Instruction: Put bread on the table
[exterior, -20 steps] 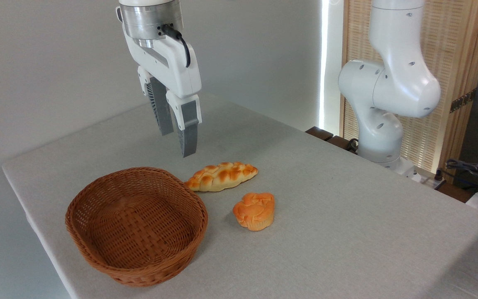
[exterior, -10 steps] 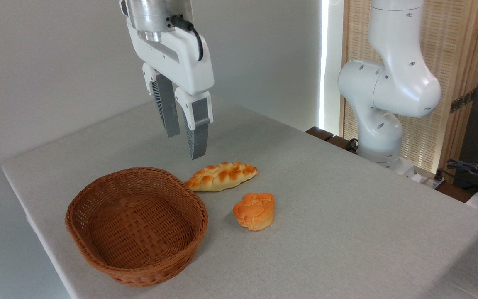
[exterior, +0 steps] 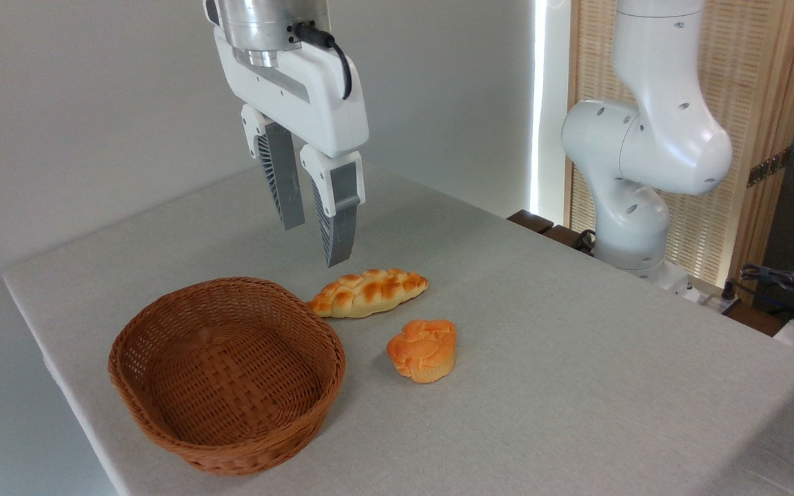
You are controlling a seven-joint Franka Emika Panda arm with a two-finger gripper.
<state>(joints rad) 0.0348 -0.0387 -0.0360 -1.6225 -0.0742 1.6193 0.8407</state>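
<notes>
Moved since earlier: claw, now further right, over the bread's left end. Counter: carries all items. Basket: empty. Bread: on counter beside basket; task not yet done. Bun: nearby. Claw: fingers fully apart, holding nothing.

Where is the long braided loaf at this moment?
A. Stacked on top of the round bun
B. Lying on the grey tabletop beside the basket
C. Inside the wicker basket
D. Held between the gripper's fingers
B: the loaf lies flat on the table, just right of the basket rim and apart from the bun, while the gripper hangs open and empty above it.
</notes>
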